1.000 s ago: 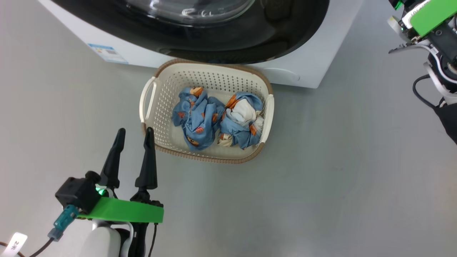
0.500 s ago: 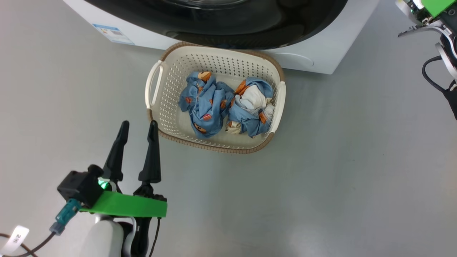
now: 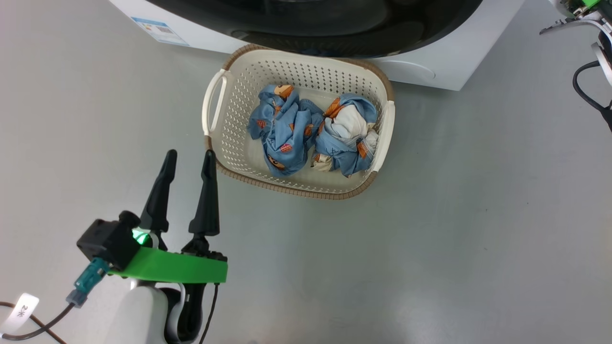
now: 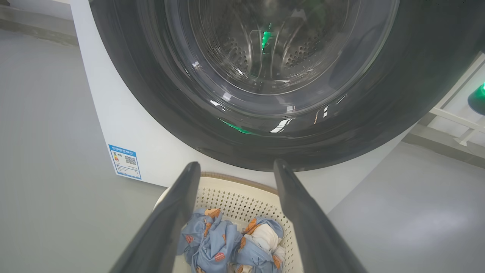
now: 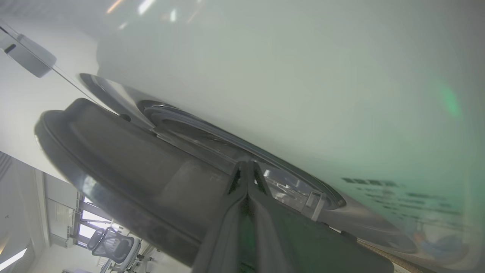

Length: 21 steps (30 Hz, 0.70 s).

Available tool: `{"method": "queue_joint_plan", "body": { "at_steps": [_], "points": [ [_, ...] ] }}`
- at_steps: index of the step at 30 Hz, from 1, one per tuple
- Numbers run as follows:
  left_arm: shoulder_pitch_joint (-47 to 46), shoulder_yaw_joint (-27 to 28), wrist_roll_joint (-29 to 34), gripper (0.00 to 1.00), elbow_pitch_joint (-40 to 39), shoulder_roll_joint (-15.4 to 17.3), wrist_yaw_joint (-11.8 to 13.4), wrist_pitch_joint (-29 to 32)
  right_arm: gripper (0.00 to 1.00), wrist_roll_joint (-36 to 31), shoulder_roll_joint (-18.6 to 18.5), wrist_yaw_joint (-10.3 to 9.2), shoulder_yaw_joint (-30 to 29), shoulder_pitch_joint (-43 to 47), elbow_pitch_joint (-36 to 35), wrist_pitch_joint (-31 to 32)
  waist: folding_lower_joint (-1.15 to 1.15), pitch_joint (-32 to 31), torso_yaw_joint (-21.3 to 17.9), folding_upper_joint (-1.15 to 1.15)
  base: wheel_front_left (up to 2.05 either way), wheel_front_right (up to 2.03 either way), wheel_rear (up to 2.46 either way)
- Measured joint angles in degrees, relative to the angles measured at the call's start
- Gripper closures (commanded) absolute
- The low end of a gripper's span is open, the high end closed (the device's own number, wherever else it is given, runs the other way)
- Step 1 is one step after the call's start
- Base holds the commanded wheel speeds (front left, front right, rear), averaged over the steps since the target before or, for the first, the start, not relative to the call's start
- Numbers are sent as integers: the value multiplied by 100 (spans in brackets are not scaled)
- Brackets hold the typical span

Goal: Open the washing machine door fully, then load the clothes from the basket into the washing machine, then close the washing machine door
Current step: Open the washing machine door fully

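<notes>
The white washing machine (image 3: 449, 57) stands at the top of the head view, and its black-rimmed door (image 3: 334, 28) overhangs the cream basket (image 3: 239, 119) on the floor. Two light blue clothes bundles (image 3: 284, 129) (image 3: 346, 136) lie in the basket. My left gripper (image 3: 189, 154) is open and empty just left of the basket's near corner. In the left wrist view the left gripper (image 4: 235, 163) frames the clothes (image 4: 227, 246) under the door (image 4: 170, 94). My right gripper (image 5: 246, 163) is shut, its tips in the narrow gap between the dark door rim (image 5: 125, 159) and the machine's white front (image 5: 303, 94).
A blue label (image 3: 160, 29) marks the machine's lower left corner. Part of my right arm with a black cable (image 3: 588, 91) shows at the top right of the head view. Bare grey floor (image 3: 430, 239) lies around the basket.
The head camera has shifted, so machine and basket sit higher and further right in the picture. My left gripper stays open by the basket. The right arm shows less at the top right.
</notes>
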Motion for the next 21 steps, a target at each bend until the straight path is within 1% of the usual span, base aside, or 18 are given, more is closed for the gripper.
{"method": "queue_joint_plan", "body": {
  "at_steps": [11,21],
  "points": [
    [1,-5,-9,0,-7,-1,0,0,100,-1,-70,-2,237,6,-31,80,0,-88,28,0,0,0,0],
    [90,58,14,0,10,-2,0,-1,100,13,-60,-7,598,358,-133,287,0,-450,-19,0,0,0,0]
  ]
}}
